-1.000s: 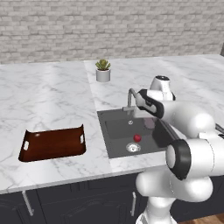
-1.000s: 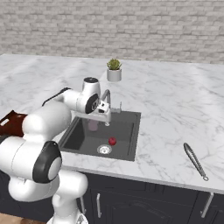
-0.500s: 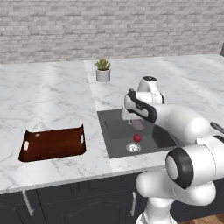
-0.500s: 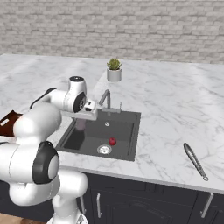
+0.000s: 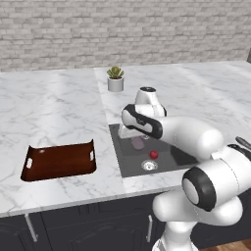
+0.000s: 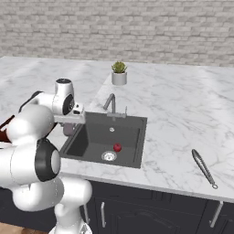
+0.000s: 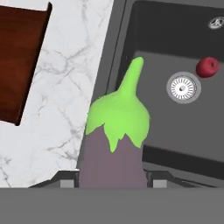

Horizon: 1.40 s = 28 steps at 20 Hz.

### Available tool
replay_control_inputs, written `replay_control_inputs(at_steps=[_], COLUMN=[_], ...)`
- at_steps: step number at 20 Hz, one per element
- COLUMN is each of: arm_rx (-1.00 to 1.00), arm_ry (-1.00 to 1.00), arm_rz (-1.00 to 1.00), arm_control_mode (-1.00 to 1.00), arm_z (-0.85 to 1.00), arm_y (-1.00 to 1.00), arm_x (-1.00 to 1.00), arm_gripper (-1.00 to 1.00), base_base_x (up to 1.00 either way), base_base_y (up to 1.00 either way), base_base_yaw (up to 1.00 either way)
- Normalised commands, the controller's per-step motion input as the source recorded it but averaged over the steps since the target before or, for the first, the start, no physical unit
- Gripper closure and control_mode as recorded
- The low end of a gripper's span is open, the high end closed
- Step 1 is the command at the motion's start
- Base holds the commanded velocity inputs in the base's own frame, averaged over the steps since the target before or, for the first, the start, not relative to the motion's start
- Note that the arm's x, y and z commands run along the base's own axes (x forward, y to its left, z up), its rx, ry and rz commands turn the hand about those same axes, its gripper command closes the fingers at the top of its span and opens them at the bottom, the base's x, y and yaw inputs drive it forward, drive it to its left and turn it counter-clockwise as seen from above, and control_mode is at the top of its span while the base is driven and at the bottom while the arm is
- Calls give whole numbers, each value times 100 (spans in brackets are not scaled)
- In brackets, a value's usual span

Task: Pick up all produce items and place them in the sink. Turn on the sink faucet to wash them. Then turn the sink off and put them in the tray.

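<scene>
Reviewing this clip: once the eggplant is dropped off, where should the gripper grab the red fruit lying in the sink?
Grip the red fruit across its round middle, coming straight down from above: it rests on the sink floor beside the drain, walls well clear.

Kitchen: marble counter (image 5: 54, 112), sink (image 6: 93, 137).

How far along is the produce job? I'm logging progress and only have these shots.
Washing looks finished: no water shows at the faucet. In hand: the gripper holds the eggplant above the sink's left rim, on the tray's side. Left: set it in the empty tray, then fetch the red fruit lying by the drain.
</scene>
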Motion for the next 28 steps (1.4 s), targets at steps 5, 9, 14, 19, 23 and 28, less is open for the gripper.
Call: replay_control_inputs(at_steps=[5,9,14,19,23,28], arm_rx=[0,0,0,0,-1,-7], arm_ry=[3,3,4,2,1,1], arm_rz=[10,8,7,4,1,0], arm_control_mode=[-100,-100,-100,-100,-100,-100], arm_z=[4,4,1,0,-1,-23], arm_y=[67,66,67,62,56,36], arm_x=[0,0,0,0,0,8], arm_gripper=[100,100,100,100,100,100], base_base_x=[0,0,0,0,0,0], base_base_y=[0,0,0,0,0,0], base_base_yaw=[0,0,0,0,0,0])
